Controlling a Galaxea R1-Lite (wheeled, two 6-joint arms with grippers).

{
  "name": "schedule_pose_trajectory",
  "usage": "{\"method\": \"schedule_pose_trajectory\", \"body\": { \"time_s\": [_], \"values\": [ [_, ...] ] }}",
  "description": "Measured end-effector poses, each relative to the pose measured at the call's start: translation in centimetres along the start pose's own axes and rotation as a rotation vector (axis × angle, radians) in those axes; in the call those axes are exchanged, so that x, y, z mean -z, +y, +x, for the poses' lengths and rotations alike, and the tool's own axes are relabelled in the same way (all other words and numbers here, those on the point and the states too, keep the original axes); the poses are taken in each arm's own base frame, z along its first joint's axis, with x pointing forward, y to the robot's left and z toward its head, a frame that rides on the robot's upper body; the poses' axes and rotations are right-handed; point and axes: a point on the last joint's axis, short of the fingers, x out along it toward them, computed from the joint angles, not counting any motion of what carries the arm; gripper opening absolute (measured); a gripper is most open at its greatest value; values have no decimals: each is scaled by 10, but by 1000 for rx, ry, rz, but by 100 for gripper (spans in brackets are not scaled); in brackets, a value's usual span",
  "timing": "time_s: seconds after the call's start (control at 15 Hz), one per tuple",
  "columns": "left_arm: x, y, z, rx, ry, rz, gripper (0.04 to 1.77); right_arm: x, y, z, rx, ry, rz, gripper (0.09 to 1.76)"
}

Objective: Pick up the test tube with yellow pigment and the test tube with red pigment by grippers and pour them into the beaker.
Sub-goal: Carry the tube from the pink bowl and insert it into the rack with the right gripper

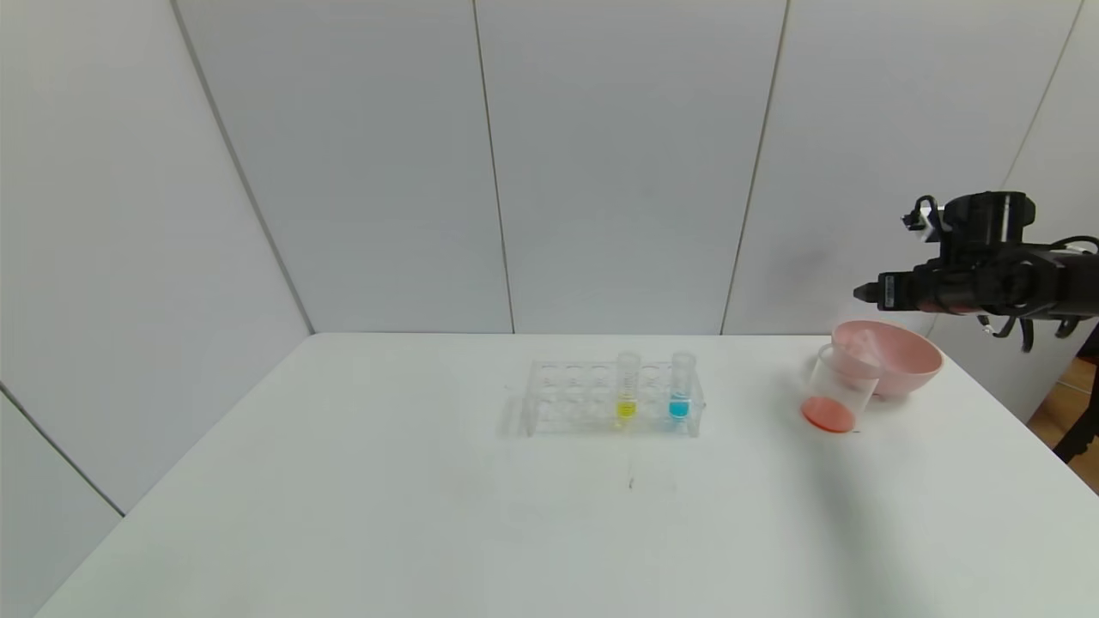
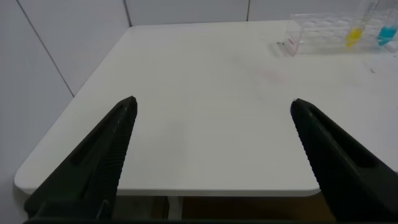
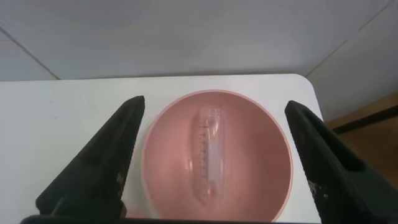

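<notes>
Pink bowl now has the emptied red tube lying in it, right tool hanging wide open above, gripping nothing. Beaker just beside the bowl holds red-orange liquid. Yellow tube sits upright in the rack beside the blue tube. Grab it below the ridged top, keep it vertical, tip slowly. Left tool is open, parked off the counter edge.

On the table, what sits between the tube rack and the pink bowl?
In the head view, the beaker, holding red-orange liquid, stands between the tube rack and the pink bowl, close against the bowl. The table between rack and beaker is bare.
</notes>
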Motion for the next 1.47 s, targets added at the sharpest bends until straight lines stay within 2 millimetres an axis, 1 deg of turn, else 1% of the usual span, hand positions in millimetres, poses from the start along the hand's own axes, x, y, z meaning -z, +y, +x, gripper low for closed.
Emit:
{"method": "schedule_pose_trajectory", "body": {
  "time_s": [0.2, 0.4, 0.67, 0.8, 1.0, 1.13, 1.33, 1.47],
  "values": [
    [0, 0, 0, 0, 0, 0, 176, -20, 13, -27, -26, -48, -4, 165],
    [0, 0, 0, 0, 0, 0, 176, -34, 27, -59, -59, -84, -16, 167],
    [0, 0, 0, -1, 0, 0, 176, -45, 47, -109, -115, -131, 12, 168],
    [0, 0, 0, 0, 0, 0, 176, -46, 57, -135, -147, -148, 37, 169],
    [0, 0, 0, 0, 0, 0, 176, -42, 69, -168, -192, -167, 54, 170],
    [0, 0, 0, 0, 0, 0, 176, -35, 76, -186, -212, -192, 57, 170],
    [0, 0, 0, 0, 0, 0, 176, -17, 91, -213, -272, -213, 43, 170],
    [0, 0, 0, 0, 0, 0, 176, 0, 102, -233, -325, -207, 27, 170]
  ]
}}
